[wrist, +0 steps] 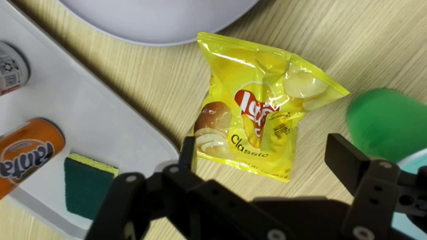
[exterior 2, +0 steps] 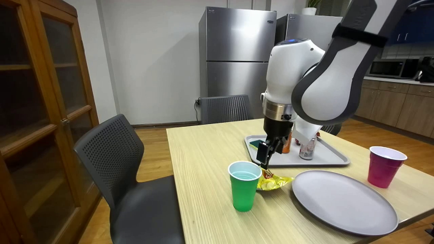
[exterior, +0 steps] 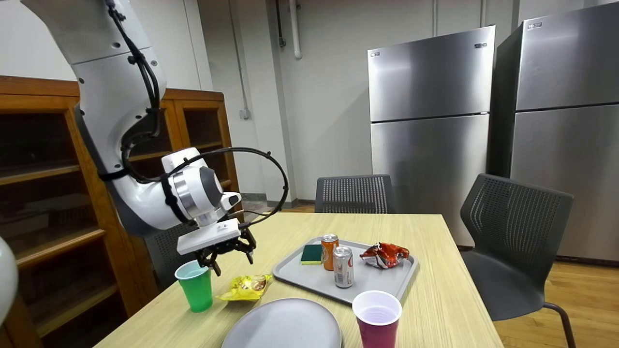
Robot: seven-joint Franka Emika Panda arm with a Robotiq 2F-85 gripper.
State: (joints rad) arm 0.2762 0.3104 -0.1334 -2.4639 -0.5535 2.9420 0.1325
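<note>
My gripper [wrist: 262,150] is open and empty, its two black fingers spread wide. It hangs above a yellow Lay's Classic chip bag [wrist: 247,106], which lies on the wooden table. In the wrist view the bag shows between and beyond the fingertips. The gripper [exterior: 234,267] also shows over the bag [exterior: 247,287] in an exterior view. A green cup [wrist: 383,123] stands close beside the bag, near the right finger in the wrist view. The cup [exterior 2: 244,189] partly hides the bag [exterior 2: 273,182] in an exterior view, where the gripper [exterior 2: 265,162] appears side-on.
A grey tray [exterior: 309,282] holds an orange can [exterior: 329,253], a silver can [exterior: 343,268], a green sponge [exterior: 312,253] and a red crumpled bag [exterior: 385,255]. A grey round plate [exterior 2: 342,203] and a magenta cup [exterior 2: 385,169] stand nearby. Chairs surround the table [exterior 2: 203,152].
</note>
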